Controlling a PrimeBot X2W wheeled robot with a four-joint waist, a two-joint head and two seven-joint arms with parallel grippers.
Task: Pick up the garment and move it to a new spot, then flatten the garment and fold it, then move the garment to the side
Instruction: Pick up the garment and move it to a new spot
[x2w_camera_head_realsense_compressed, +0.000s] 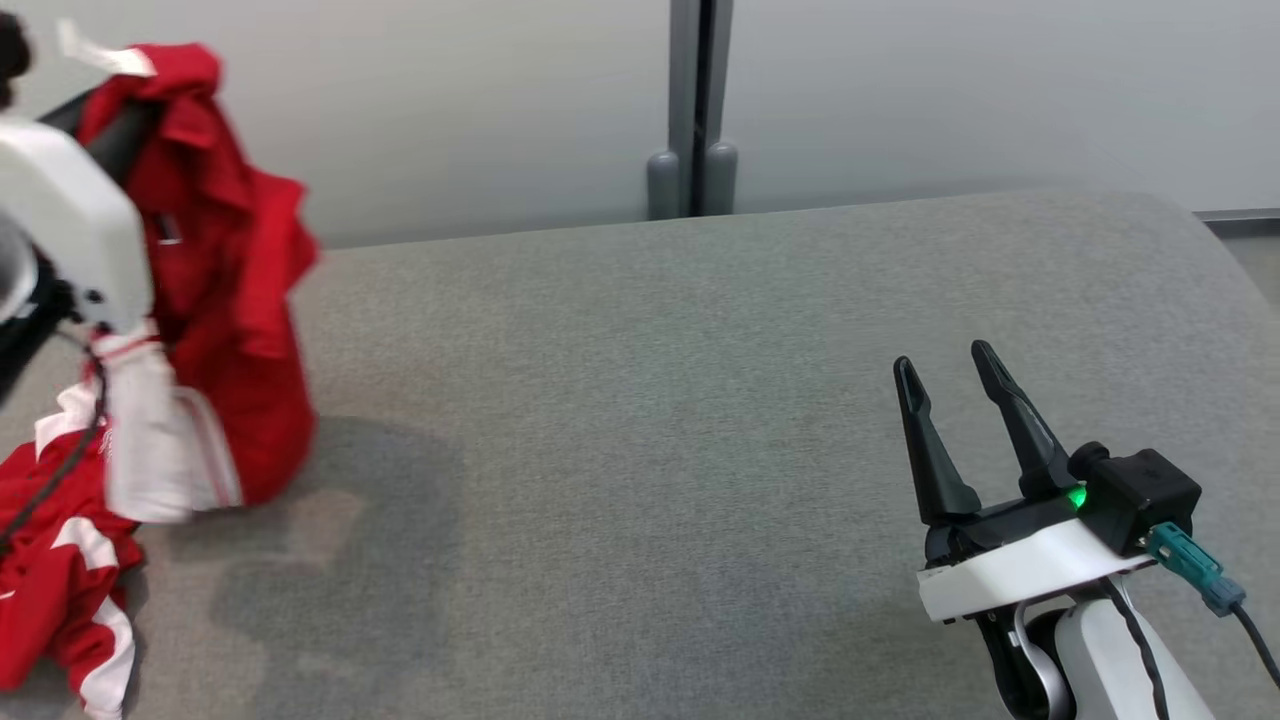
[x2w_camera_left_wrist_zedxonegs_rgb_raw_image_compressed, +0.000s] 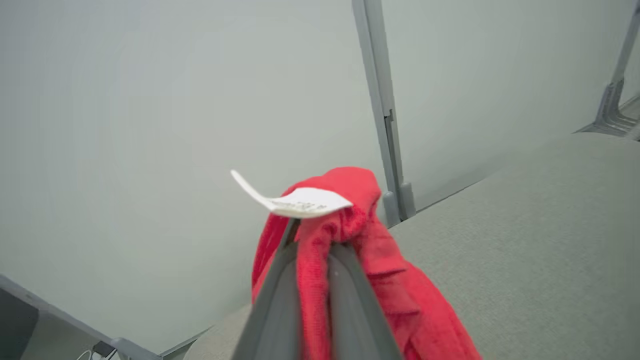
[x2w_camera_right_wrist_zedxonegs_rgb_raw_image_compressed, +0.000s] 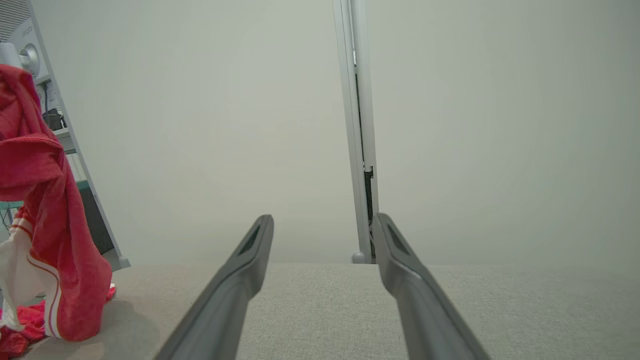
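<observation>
Left gripper (x2w_camera_left_wrist_zedxonegs_rgb_raw_image_compressed: 315, 240) is clenching a bunched fold of the red garment (x2w_camera_head_realsense_compressed: 235, 300), with cloth squeezed between the two dark fingers (x2w_camera_left_wrist_zedxonegs_rgb_raw_image_compressed: 277, 295). A white label (x2w_camera_left_wrist_zedxonegs_rgb_raw_image_compressed: 295, 202) is sticking out sideways just above the fingertips. The garment is hanging from that grip at the far left of the grey padded surface (x2w_camera_head_realsense_compressed: 650, 400). Its top is raised well off the surface and its red and white striped lower part is trailing down. Another red and white garment is lying in a heap on the near left edge. The held garment is looking blurred in the head view and casting a dark shadow (x2w_camera_head_realsense_compressed: 340, 560) on the surface to its right.

Right gripper (x2w_camera_head_realsense_compressed: 942, 357) is hovering over the near right of the surface, well apart from the garment. Its fingers are spread wide, gripping nothing and pointing toward the far side. A pale wall (x2w_camera_head_realsense_compressed: 450, 100) with a grey post (x2w_camera_head_realsense_compressed: 697, 100) is standing behind the far edge.
</observation>
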